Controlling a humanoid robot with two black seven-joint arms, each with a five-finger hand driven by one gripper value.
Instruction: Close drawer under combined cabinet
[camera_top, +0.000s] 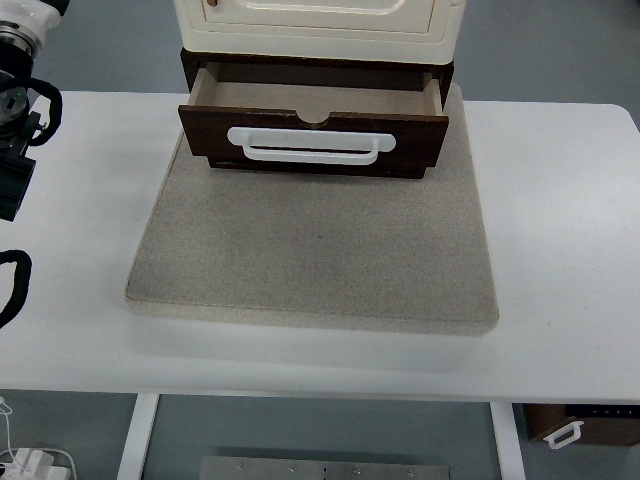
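Spanning frame, white table (560, 250); grey mat (320, 250) on it; cream cabinet (320, 25) at far edge; brown drawer (315, 140) pulled out beneath; white handle (310, 147); left arm (20, 110) at left edge, hand state unclear

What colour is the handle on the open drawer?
White, on the dark brown drawer; the handle shows best in the top view.

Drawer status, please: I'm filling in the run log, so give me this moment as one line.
drawer: open, empty | handle: untouched | cabinet: on mat | left arm: at left edge, away from drawer | right arm: out of view
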